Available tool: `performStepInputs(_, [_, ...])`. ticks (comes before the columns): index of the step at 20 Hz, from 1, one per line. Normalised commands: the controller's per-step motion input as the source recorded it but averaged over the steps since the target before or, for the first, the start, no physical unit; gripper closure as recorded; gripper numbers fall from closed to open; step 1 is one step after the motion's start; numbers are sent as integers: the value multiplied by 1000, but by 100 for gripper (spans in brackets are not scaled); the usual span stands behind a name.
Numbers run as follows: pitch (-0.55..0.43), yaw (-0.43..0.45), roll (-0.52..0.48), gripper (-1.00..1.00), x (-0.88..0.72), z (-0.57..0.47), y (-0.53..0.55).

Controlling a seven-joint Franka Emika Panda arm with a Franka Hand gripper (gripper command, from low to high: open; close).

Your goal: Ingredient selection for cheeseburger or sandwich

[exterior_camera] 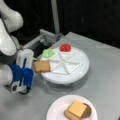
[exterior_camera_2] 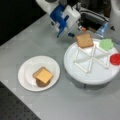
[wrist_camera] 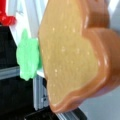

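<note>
You can see the fingers in the second front view; the toast slice (wrist_camera: 75, 55) fills the wrist view, cut off at top and right. On the plate (exterior_camera_2: 25, 75), cheese (exterior_camera_2: 44, 75) hides most of the patty (exterior_camera_2: 41, 83) and lower toast (exterior_camera: 70, 115). Tomato (exterior_camera_2: 115, 59) clipped at right edge.

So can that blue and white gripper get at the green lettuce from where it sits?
Probably yes. The gripper sits at the toast slice on the white tray's rim; the green lettuce lies in the neighbouring compartment, uncovered, nothing above it.
</note>
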Motion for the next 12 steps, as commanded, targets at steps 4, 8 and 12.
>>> performStepInputs(4, [19,-53,175,-100,153,-49,24])
performStepInputs(8, [10,-60,176,-100,114,-98,40])
performStepInputs(12, [-6,-70,173,-100,87,-148,36])
